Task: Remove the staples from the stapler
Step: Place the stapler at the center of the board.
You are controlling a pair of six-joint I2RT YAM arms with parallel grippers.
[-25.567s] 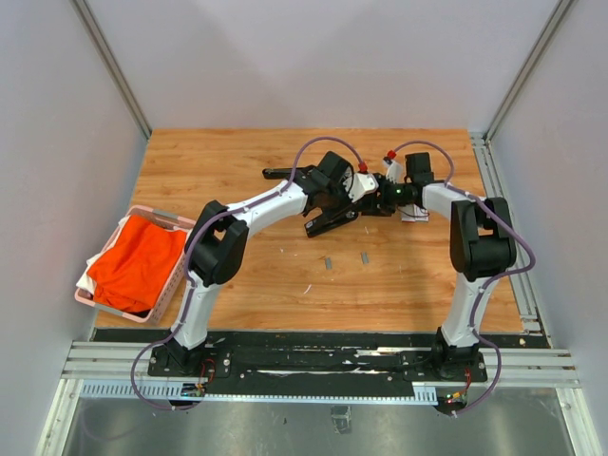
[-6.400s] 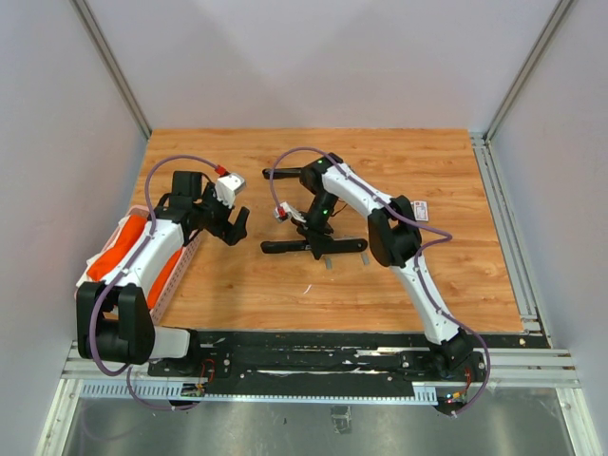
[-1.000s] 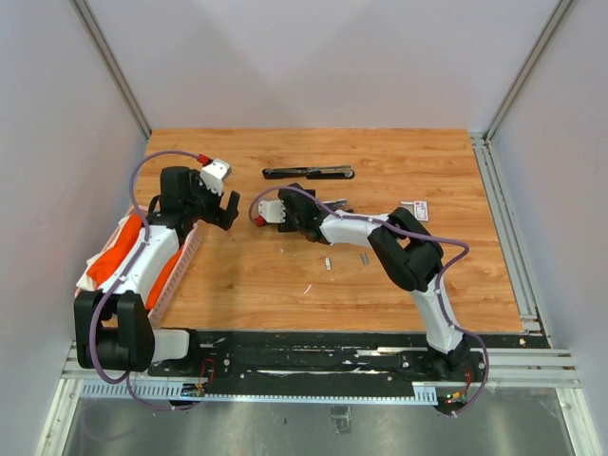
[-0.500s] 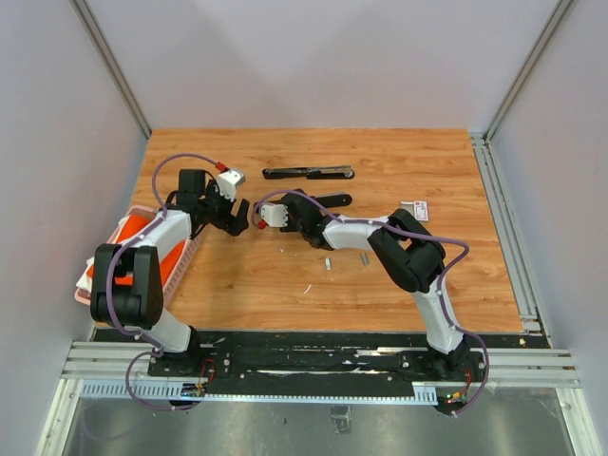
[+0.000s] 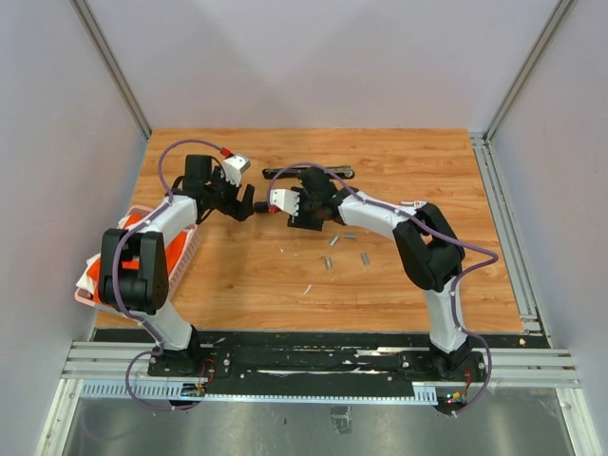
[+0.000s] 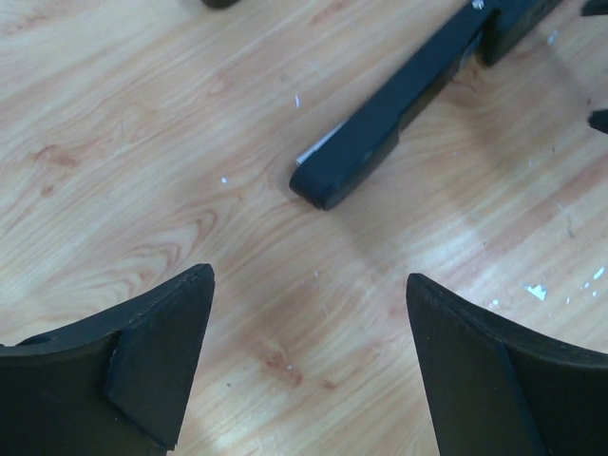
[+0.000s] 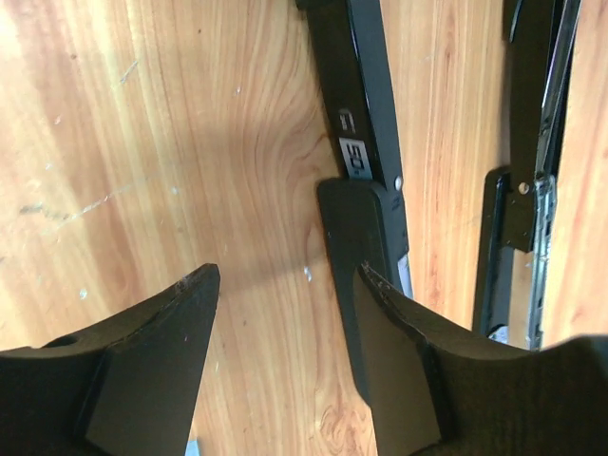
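Left gripper (image 6: 309, 281) and right gripper (image 7: 286, 276) hang open, empty, beside the stapler (image 6: 370, 142); loose staples (image 5: 329, 263) lie on the table (image 5: 237, 275); best pin one end before tipping.

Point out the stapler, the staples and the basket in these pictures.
stapler (image 5: 339, 172): top external view, on its right end.
staples (image 5: 364, 256): top external view, on one loose strip.
basket (image 5: 184, 258): top external view, on its right wall.
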